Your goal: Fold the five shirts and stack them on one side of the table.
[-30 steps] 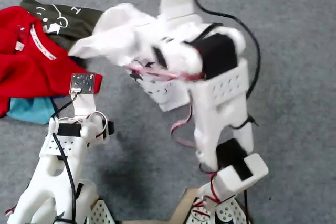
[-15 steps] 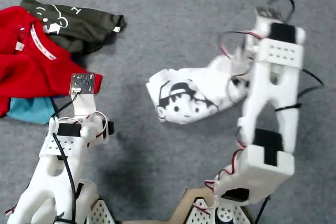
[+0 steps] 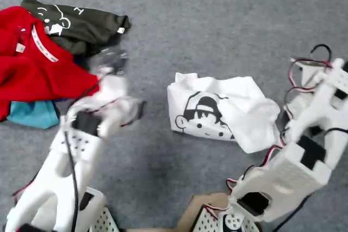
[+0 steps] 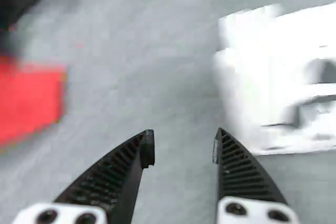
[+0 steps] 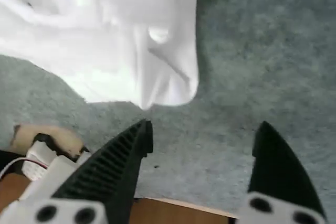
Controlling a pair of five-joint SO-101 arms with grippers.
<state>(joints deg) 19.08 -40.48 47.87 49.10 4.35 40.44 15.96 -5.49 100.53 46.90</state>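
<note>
So the white shirt [image 3: 220, 112] is sitting mid-table on the grey mat [image 3: 217, 25], more on my right arm's side. It's loosely bunched with the cartoon face up and one lumpy flap hanging out toward my right arm. The red shirt [image 3: 32, 63], dark shirt [image 3: 76, 23] and a teal one [image 3: 30, 113] are piled together at the far corner on my left arm's side, well apart from the white one. Both sets of jaws are empty. My left gripper [image 4: 184, 145] is parted a modest way over bare mat with the white shirt's edge just ahead, and my right gripper [image 5: 205, 135] is spread wide, just off that rounded flap. My take on handling: it's thin, limp cloth that weighs next to nothing, and there's nothing to break. It won't hold any shape though, and I'd guess it drags and wrinkles on this fuzzy mat rather than sliding clean. Grabbing the fat middle would just lift a wad. I'd go for edges instead, a hem corner or shoulder seam in each gripper, biting low against the mat so I catch the cloth and not air, then pull it flat before folding.
</note>
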